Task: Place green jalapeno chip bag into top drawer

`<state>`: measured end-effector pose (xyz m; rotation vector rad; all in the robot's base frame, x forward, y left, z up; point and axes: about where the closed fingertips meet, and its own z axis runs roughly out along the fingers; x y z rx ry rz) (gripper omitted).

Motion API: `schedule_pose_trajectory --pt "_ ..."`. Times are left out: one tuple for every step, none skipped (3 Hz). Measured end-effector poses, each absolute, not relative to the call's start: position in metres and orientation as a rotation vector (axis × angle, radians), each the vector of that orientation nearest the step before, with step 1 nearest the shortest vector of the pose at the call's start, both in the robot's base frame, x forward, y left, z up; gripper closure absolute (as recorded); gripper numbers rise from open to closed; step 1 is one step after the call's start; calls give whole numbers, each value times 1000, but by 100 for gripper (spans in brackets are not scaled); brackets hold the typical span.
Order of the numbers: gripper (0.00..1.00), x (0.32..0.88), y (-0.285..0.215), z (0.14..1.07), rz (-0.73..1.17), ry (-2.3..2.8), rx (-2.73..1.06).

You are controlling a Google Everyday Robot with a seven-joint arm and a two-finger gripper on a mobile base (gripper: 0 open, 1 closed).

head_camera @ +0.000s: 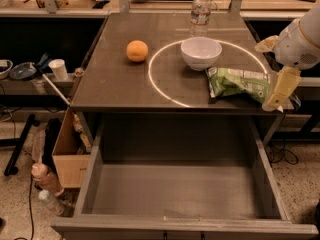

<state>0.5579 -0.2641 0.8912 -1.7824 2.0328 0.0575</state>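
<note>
The green jalapeno chip bag (236, 82) lies flat on the tabletop near its front right corner, just right of the white bowl (201, 52). The top drawer (180, 189) is pulled wide open below the table's front edge, and its grey bottom is bare. My gripper (275, 102) hangs at the table's right edge, right beside the bag's right end, with the cream arm housing (300, 39) above it. Nothing shows in its grasp.
An orange (137, 50) sits at the left of the dark table (115, 84). A clear water bottle (200, 11) stands behind the bowl. A white ring is marked on the tabletop. A cardboard box (67, 149), bottles and cables lie on the floor at left.
</note>
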Motion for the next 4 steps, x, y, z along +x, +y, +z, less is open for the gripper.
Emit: schedule_pose_trajectory --pt "0 559 -263 888 54 2036 -1767" --pt "0 559 -264 871 15 2050 -1728" --pt "0 566 -262 847 -30 2054 -1688" --pt "0 578 -259 835 -85 2042 -1661"
